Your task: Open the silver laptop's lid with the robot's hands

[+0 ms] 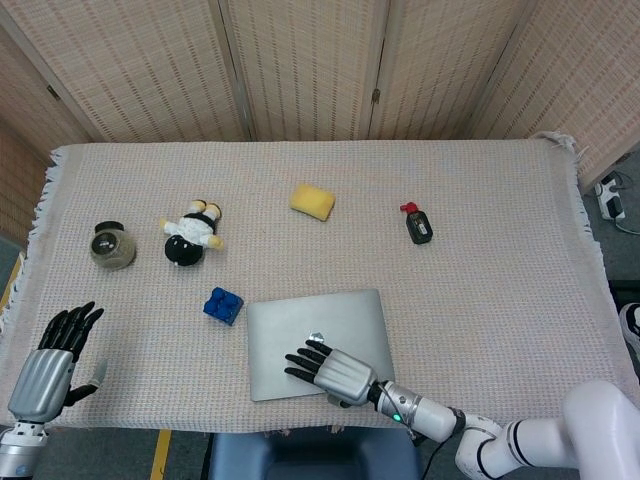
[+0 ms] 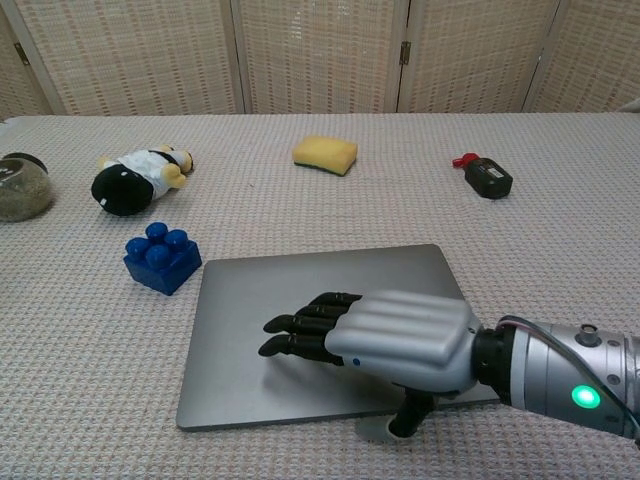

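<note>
The silver laptop [image 1: 300,325] [image 2: 290,300] lies closed and flat near the table's front edge. My right hand [image 1: 335,372] [image 2: 385,340] hovers palm down over the lid's front right part, fingers stretched out toward the left, thumb pointing down past the front edge. It holds nothing. Whether the thumb touches the lid's edge I cannot tell. My left hand [image 1: 48,365] is at the front left corner of the table, fingers spread, empty, far from the laptop; only the head view shows it.
A blue brick [image 1: 222,305] [image 2: 160,257] sits just left of the laptop. Further back are a penguin plush [image 1: 190,238] [image 2: 135,178], a round jar [image 1: 112,245] [image 2: 18,185], a yellow sponge [image 1: 312,201] [image 2: 325,154] and a small black bottle with a red cap [image 1: 418,225] [image 2: 485,175].
</note>
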Tool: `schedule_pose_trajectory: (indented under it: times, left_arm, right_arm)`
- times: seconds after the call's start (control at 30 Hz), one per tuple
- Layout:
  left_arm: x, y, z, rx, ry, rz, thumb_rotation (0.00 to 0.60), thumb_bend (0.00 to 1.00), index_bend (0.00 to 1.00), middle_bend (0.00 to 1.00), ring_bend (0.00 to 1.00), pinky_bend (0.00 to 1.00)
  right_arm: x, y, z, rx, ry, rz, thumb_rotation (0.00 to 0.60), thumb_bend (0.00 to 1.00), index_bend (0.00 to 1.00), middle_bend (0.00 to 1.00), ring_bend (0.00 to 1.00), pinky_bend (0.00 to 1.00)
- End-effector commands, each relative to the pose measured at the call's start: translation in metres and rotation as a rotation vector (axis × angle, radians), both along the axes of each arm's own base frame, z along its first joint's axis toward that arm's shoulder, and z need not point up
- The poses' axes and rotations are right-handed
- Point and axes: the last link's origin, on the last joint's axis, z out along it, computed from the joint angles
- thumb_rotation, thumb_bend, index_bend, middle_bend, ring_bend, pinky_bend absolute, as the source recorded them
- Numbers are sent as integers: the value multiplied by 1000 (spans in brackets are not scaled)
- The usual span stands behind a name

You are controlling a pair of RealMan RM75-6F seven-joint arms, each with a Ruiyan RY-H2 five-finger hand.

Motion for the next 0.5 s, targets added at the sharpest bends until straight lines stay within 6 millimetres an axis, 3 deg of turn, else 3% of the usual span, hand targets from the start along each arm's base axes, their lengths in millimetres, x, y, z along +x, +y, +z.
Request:
schedule_pose_trajectory:
  times: [0.03,0.5]
  left_arm:
    - [0,0,0,0,0,0,600,523,55,68,0,0]
    - [-3,-1,0,3,-4,9,600,523,54,68,0,0]
  right_arm:
    - [0,-1,-1,-1,1,-2,600,367,0,0,0,0]
    - [4,-4,-5,-14,10,1,600,365,0,0,0,0]
